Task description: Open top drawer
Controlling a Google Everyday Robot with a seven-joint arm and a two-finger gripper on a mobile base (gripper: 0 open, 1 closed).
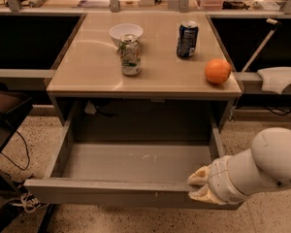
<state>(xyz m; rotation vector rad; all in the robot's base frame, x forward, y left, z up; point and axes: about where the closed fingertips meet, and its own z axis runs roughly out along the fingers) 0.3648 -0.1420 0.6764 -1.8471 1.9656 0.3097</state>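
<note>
The top drawer [111, 192] is a shallow grey box under the table top. It stands pulled far out toward me, and its inside is bare apart from small white scuffs on the floor. My gripper [198, 187] is at the right end of the drawer's front panel. One cream fingertip [200, 176] is over the rim inside the drawer and the other is on the outer face, clamped on the panel. My white arm [266, 164] reaches in from the lower right.
On the table top [87, 76] stand a white bowl [125, 31], a green can [130, 55], a blue can [187, 40] and an orange [218, 71] near the right edge. Black equipment [5, 115] and cables lie at the left. A white object [279, 79] sits at the right.
</note>
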